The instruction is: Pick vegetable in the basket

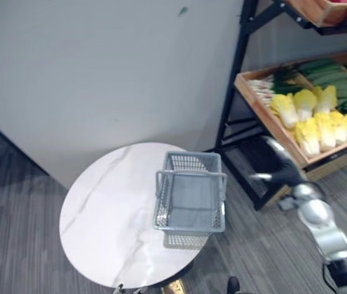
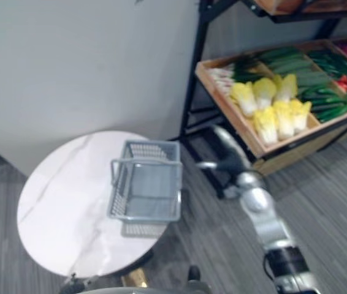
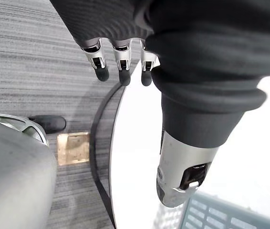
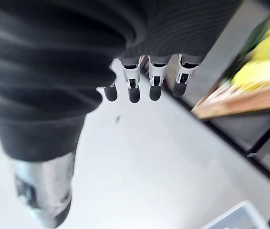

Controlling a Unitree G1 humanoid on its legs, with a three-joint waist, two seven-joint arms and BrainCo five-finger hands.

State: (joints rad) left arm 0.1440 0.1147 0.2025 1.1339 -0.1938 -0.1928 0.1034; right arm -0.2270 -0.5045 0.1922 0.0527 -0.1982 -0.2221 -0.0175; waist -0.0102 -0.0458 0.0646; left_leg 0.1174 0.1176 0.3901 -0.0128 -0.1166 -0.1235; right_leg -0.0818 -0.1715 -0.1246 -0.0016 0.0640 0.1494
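The right hand (image 1: 281, 168), fingers apart and empty, reaches right toward the cabbages (image 1: 311, 119). The basket (image 1: 189, 160) stands empty on the table (image 1: 100, 214), ready to receive one. The left hand (image 3: 121, 67) is idle, its fingers straight.

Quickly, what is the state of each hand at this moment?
Left hand: open, holding nothing.
Right hand: open, holding nothing.

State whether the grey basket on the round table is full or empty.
Empty. The basket stands upright on the table, its bare grey floor showing; the vegetables lie in the shelf crate.
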